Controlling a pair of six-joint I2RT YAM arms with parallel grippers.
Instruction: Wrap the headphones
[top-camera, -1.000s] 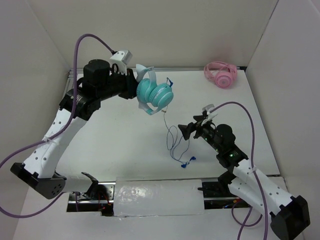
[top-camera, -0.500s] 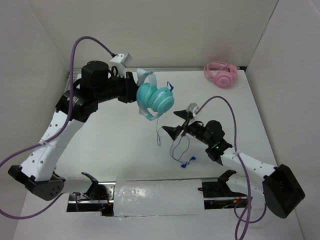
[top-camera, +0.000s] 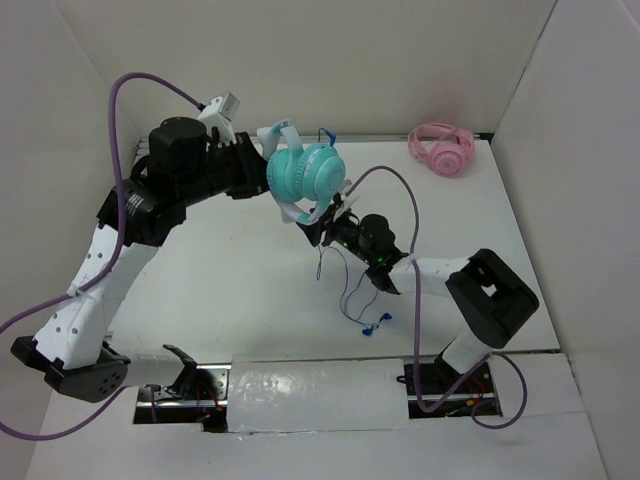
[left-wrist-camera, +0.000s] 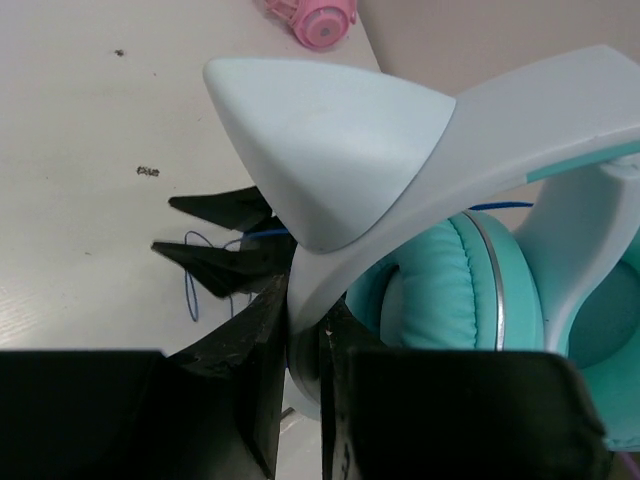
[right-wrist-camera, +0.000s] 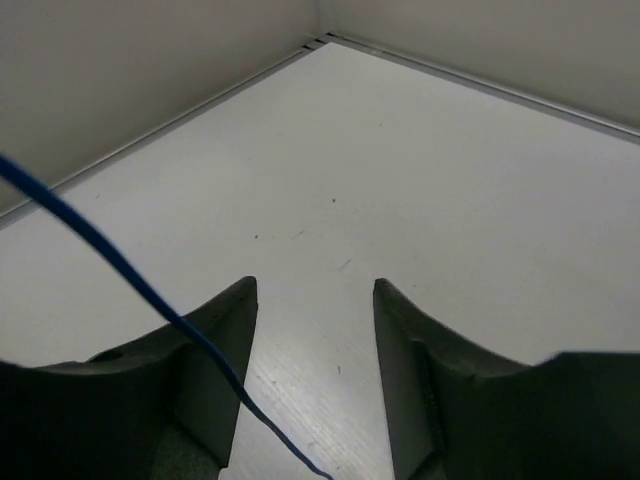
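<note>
The teal headphones (top-camera: 308, 175) hang in the air above the table's back middle. My left gripper (top-camera: 262, 170) is shut on their pale headband (left-wrist-camera: 330, 140), and a teal ear cushion (left-wrist-camera: 440, 290) shows just beyond the left gripper (left-wrist-camera: 305, 330). The thin blue cable (top-camera: 345, 290) drops from the headphones to a loose tangle on the table, ending in the small blue plug (top-camera: 372, 327). My right gripper (top-camera: 322, 228) sits just below the earcups, open. In the right wrist view the cable (right-wrist-camera: 130, 275) crosses in front of the left finger, and the right gripper (right-wrist-camera: 315, 290) holds nothing.
Pink headphones (top-camera: 441, 148) lie at the back right near the wall. White walls close the table on the left, back and right. The right arm stretches low across the table's middle.
My right arm has swung left and back from the table's right side to just under the headphones, jaws narrowing. The left arm has lifted the headphones slightly up and back.
</note>
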